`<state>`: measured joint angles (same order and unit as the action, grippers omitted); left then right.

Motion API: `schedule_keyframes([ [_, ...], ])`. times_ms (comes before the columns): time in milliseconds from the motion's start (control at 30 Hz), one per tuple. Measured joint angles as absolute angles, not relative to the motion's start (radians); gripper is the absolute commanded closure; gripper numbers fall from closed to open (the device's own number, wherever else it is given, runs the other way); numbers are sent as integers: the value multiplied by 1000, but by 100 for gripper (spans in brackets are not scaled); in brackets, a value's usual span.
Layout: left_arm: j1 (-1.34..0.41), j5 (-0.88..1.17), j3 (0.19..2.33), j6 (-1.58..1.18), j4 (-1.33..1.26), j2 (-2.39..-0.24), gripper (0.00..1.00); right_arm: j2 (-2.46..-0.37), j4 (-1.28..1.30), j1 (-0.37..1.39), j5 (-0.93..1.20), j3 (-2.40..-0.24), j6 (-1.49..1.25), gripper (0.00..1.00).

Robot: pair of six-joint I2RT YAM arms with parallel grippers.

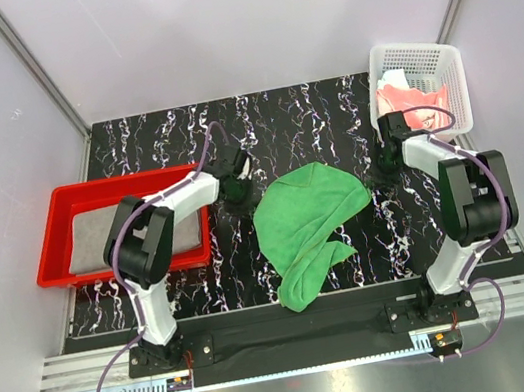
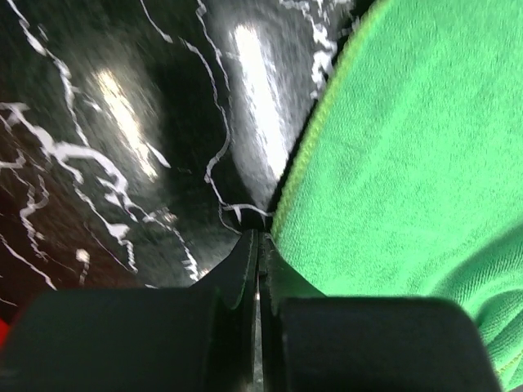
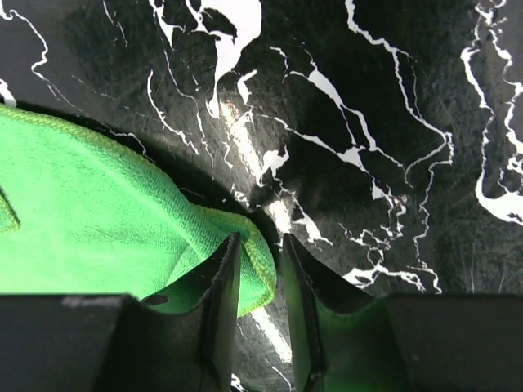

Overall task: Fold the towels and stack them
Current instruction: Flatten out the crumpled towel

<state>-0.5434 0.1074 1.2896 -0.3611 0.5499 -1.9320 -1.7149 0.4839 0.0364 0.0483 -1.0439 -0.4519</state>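
Observation:
The bright green towel (image 1: 309, 220) lies crumpled in the middle of the black marbled table. The grey towel (image 1: 117, 237) lies flat in the red tray. The salmon-pink towel (image 1: 400, 101) sits in the white basket with a pale cloth (image 1: 391, 81) beside it. My left gripper (image 1: 238, 192) is low at the green towel's far left edge; in the left wrist view it (image 2: 259, 235) is shut with nothing between the jaws, and the towel (image 2: 409, 163) lies just to its right. My right gripper (image 1: 386, 166) is at the towel's far right corner; it (image 3: 260, 241) is open with that corner (image 3: 263, 273) between its jaws.
The red tray (image 1: 52, 243) stands at the left, close behind my left arm. The white perforated basket (image 1: 421, 61) stands at the back right, just behind my right gripper. White walls close in the table on three sides.

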Motion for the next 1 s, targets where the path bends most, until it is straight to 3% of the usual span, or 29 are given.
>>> schedule_keyframes([
  [200,-569,89,1280,-376,558,-1922,100,-1756,443,35,65,-1039,-448,67],
  [300,-587,75,1278,-383,570,-1917,100,-1760,427,34,73,-1039,-444,73],
  [433,-613,44,1246,-404,592,-1888,100,-1761,416,30,75,-1033,-434,99],
  [633,-688,13,1082,-495,603,-1714,100,-1765,407,23,136,-1044,-393,100],
  [833,-803,23,1058,-576,587,-1595,100,-1784,337,19,319,-1113,-378,100],
  [1000,-809,-8,1070,-579,590,-1585,88,-1784,362,19,282,-1121,-371,100],
])
